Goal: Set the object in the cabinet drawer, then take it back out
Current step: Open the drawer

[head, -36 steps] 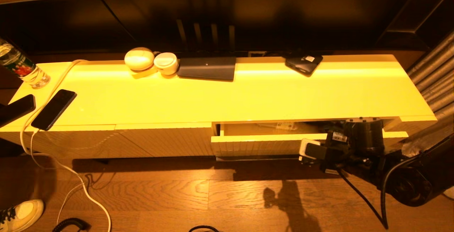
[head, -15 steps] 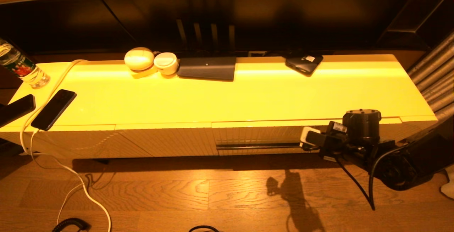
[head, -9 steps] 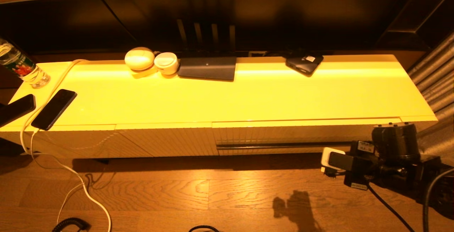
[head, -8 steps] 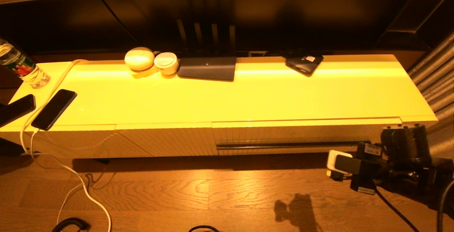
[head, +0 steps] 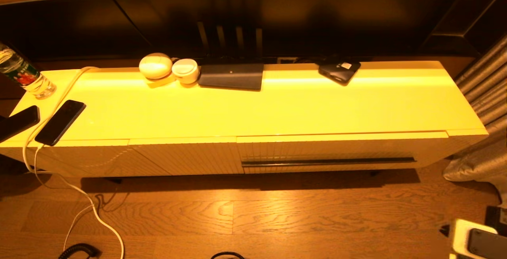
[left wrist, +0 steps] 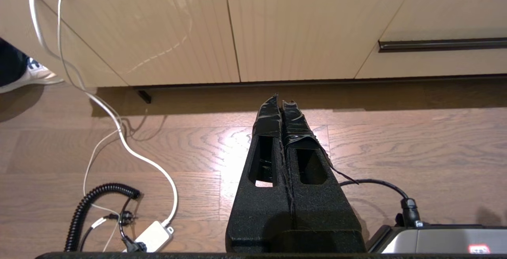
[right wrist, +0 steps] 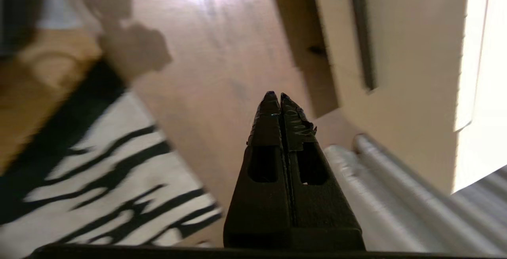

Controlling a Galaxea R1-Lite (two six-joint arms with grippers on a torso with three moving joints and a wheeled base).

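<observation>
With its front flush against the cabinet, the cabinet drawer [head: 328, 154] sits fully closed, its dark handle strip [head: 328, 161] running along the lower edge. The object the task means appears to be this drawer, which is plainly visible. The right gripper [right wrist: 280, 97] hovers over the wooden floor [head: 253, 215], away from the drawer, fingers pressed together and holding nothing. The left gripper [left wrist: 280, 106] is parked low over the floor, also pinched closed and empty. Reaching for the thin handle strip from this distance risks sliding off it, because closed fingers cannot hook that narrow recess.
</observation>
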